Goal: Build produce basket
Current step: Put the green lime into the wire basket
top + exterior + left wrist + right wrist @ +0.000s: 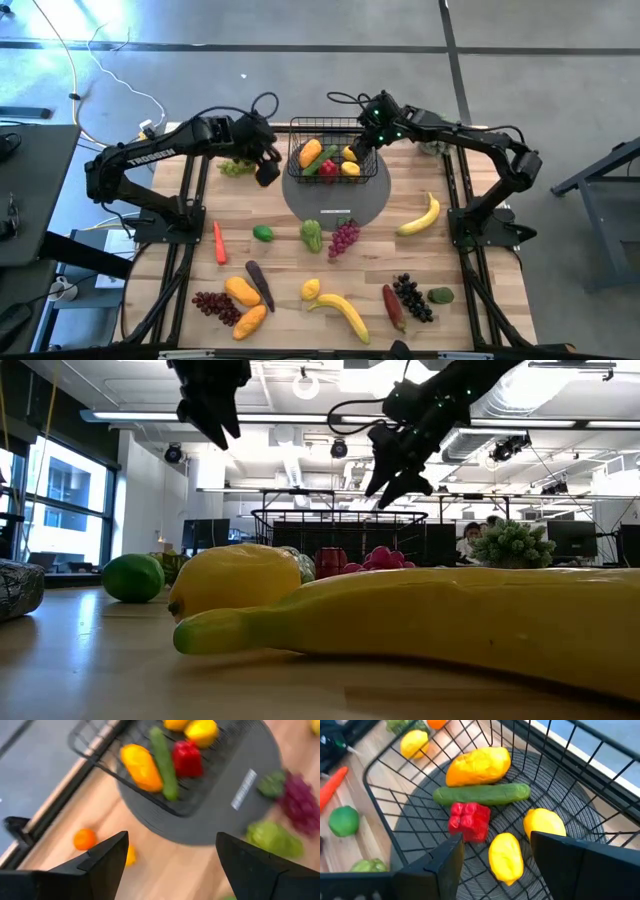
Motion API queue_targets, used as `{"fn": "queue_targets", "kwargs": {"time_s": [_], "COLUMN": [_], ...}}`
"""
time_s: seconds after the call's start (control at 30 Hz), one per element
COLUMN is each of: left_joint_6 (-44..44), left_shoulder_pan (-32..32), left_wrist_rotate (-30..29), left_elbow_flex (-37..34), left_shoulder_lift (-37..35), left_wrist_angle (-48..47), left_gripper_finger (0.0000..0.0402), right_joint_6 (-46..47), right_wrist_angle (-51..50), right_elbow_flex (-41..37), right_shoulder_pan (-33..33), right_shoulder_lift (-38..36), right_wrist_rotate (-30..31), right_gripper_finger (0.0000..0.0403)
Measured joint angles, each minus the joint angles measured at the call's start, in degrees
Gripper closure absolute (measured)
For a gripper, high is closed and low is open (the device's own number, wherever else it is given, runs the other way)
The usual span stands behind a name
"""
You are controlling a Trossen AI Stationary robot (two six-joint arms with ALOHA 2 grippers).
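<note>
Right gripper (362,143) hangs over the basket (298,128), right side, fingers apart, nothing between them. Left gripper (268,168) sits just left of the basket, above the table (480,300), fingers wide, empty. Basket stands on a grey disc (365,208) at the table's far middle. Inside: mango (479,766), cucumber (481,794), red pepper (469,821), two lemons (505,857). Loose produce on the table: carrot (219,242), lime (262,233), green grapes (312,235), purple grapes (343,238), bananas (421,217), eggplant (260,285), dark grapes (412,297).
</note>
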Motion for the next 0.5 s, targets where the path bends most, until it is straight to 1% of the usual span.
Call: {"fn": "queue_targets", "kwargs": {"time_s": [0.13,0.27,0.5], "left_joint_6": [1.6,1.6,1.6], "left_shoulder_pan": [-3.3,-7.0,-12.8], "left_wrist_rotate": [2.7,3.6,4.1], "left_elbow_flex": [0.0,-0.5,-8.5], "left_shoulder_lift": [0.0,0.0,-0.8], "left_wrist_angle": [-2.0,-2.7,-2.0], "left_gripper_finger": [0.011,0.011,0.011], "right_joint_6": [2.7,3.0,5.8], "right_wrist_angle": [-2.9,-5.8,-9.6], "right_elbow_flex": [1.9,4.2,7.4], "right_shoulder_pan": [0.0,0.6,3.0], "right_shoulder_lift": [0.0,0.0,0.0], "right_wrist_rotate": [0.0,0.0,-0.1], "right_gripper_finger": [0.0194,0.0194,0.0194]}}
